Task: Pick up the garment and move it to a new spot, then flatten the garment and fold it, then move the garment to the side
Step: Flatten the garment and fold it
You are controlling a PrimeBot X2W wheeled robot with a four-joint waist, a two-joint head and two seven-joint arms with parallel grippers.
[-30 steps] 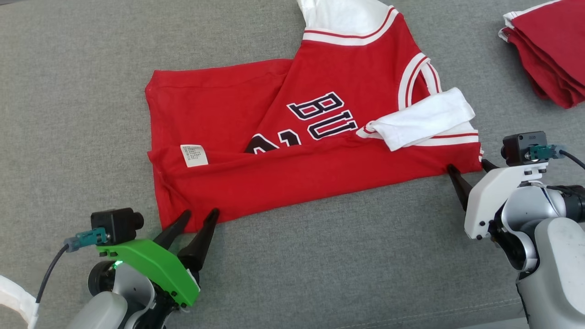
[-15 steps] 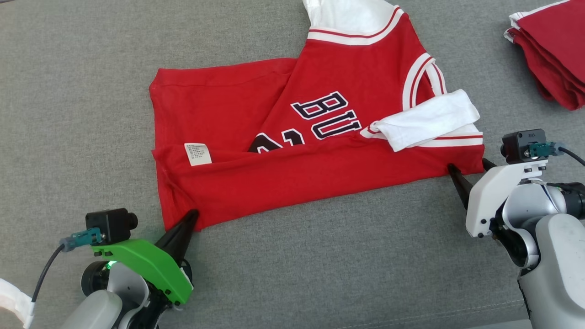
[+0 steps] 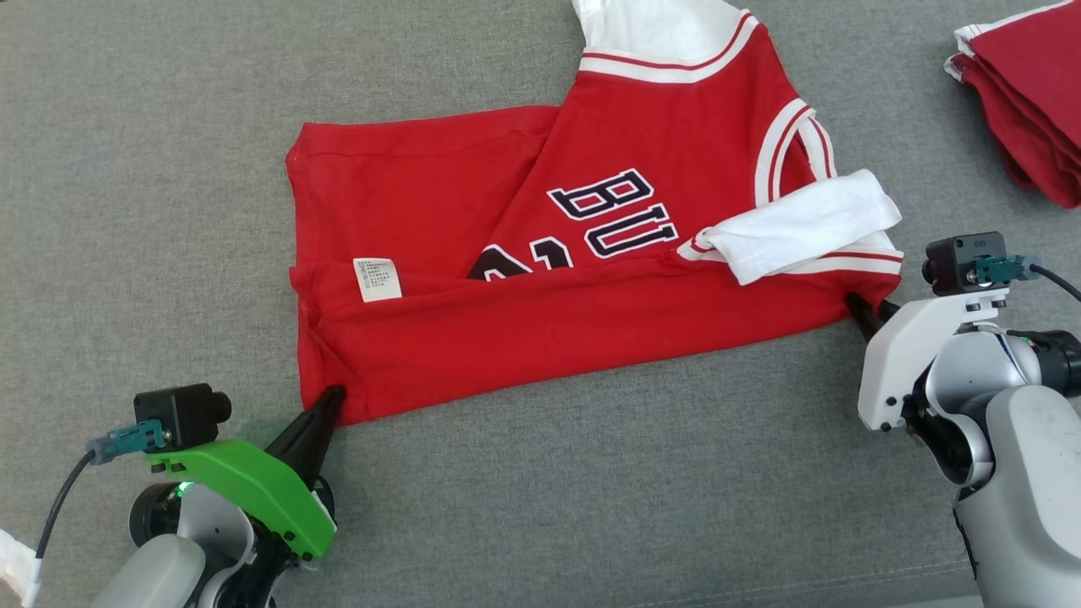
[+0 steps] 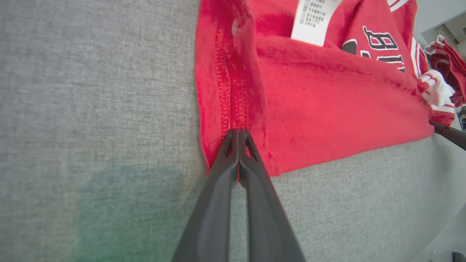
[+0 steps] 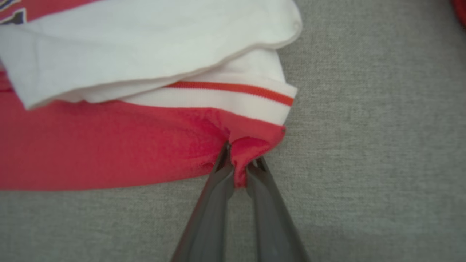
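The garment point(image 3: 540, 329) is a red jersey with white sleeves and dark lettering, lying partly folded on the grey cloth surface, its near edge turned up over the front. My left gripper point(image 3: 332, 395) is shut on the garment's near left corner; the left wrist view has its tips pinching the stitched hem point(image 4: 233, 109). At the near right corner, below the white sleeve point(image 3: 802, 224), my right gripper point(image 3: 861, 308) is shut on a bunched bit of red fabric point(image 5: 244, 153), seen up close in the right wrist view.
A stack of folded red garments point(image 3: 1026, 101) lies at the far right of the grey surface point(image 3: 591, 473). A white care label point(image 3: 377, 279) shows on the jersey's left part. Open grey surface lies in front of and left of the jersey.
Both grippers have gone from open to shut on the garment's near corners, left first, then right. The left arm has drawn back a little toward the lower left.
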